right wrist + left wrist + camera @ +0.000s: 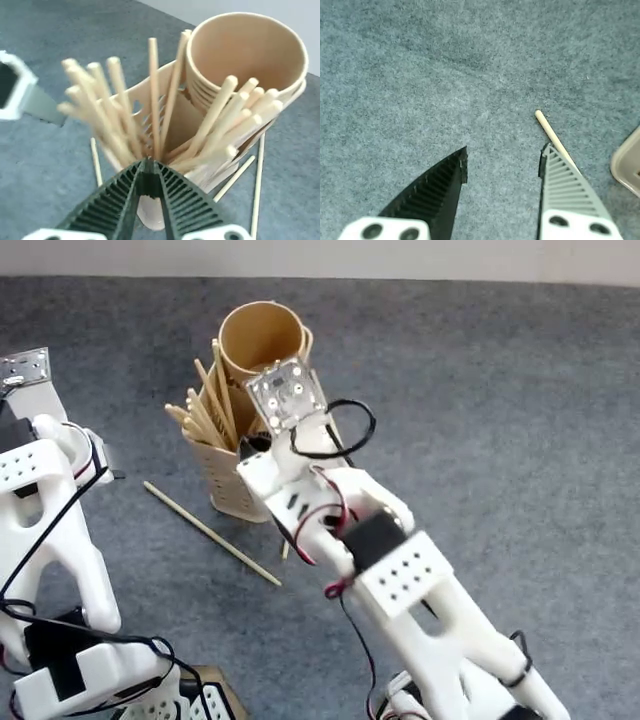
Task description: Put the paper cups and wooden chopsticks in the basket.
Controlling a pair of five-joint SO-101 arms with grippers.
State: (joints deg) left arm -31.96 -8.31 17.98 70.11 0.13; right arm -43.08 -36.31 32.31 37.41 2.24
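Currently the basket stands upright near the middle of the grey-carpeted desk. A stack of paper cups sits in its far end, mouth up. A bundle of wooden chopsticks leans out of its near end, fanned toward the left arm.

Right jaws: closed tip to tip, poised just above the basket's rim on the side nearest the right arm. An upright chopstick rises directly beyond the tips; whether it is pinched cannot be confirmed.

Left jaws: wide open, holding nothing, pointed down at bare carpet. The end of a loose chopstick lies just beside the grey finger, and a corner of the basket shows near it.

Outstanding: the loose chopstick lies flat on the desk beside the basket on the left arm's side. More loose chopsticks lie on the carpet at the basket's foot.
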